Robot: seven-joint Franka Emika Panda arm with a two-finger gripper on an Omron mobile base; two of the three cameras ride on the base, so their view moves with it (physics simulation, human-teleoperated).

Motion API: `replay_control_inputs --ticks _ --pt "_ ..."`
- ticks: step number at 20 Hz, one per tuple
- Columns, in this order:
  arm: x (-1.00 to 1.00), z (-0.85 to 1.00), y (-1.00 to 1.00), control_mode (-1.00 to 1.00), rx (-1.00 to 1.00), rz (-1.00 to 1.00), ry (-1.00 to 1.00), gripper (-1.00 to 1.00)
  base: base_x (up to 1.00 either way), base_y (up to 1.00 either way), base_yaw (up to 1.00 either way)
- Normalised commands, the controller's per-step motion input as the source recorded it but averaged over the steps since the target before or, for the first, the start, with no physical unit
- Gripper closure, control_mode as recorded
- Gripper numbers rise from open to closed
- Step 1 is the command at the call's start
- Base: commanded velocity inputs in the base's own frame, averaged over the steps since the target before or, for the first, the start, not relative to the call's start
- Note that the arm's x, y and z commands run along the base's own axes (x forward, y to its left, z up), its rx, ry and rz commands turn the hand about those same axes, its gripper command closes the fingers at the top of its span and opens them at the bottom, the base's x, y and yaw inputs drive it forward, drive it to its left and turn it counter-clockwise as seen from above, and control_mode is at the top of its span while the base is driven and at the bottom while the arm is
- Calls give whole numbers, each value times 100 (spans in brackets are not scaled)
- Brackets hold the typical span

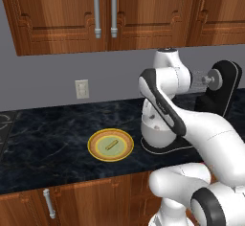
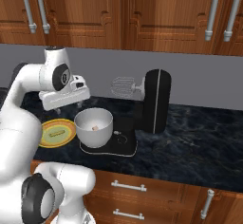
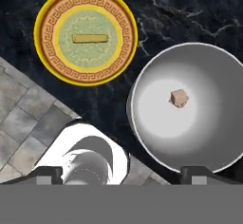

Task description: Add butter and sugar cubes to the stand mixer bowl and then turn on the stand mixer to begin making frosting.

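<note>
The butter (image 3: 90, 38) is a small yellow-tan stick lying in the middle of the yellow, orange-rimmed plate (image 3: 86, 0) on the dark counter. Right of the plate, the white stand mixer bowl (image 3: 213, 123) holds one beige sugar cube (image 3: 179, 97) on its bottom. My gripper (image 3: 122, 173) hangs above the counter's front edge between plate and bowl, open, with nothing between its fingers. From the right base view, the gripper (image 2: 66, 108) is up and left of the bowl (image 2: 95, 137), which sits on the black stand mixer (image 2: 156, 102) base under the tilted-up whisk (image 2: 123, 86). The butter (image 1: 111, 145) shows on its plate (image 1: 95, 146).
Wooden wall cabinets (image 1: 95, 14) hang over the counter, and a wall outlet (image 1: 82, 88) sits behind the plate. Drawers and doors with metal handles (image 2: 128, 186) run below the counter's front edge. A grey tiled floor (image 3: 23, 109) lies beneath.
</note>
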Motion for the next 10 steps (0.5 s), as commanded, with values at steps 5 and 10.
replay_control_inputs --ticks 5,10 --pt "-58 3 98 -100 0 -49 1 -100 0 0 0" --pt "-14 -13 81 -100 0 -52 1 -100 0 0 0"
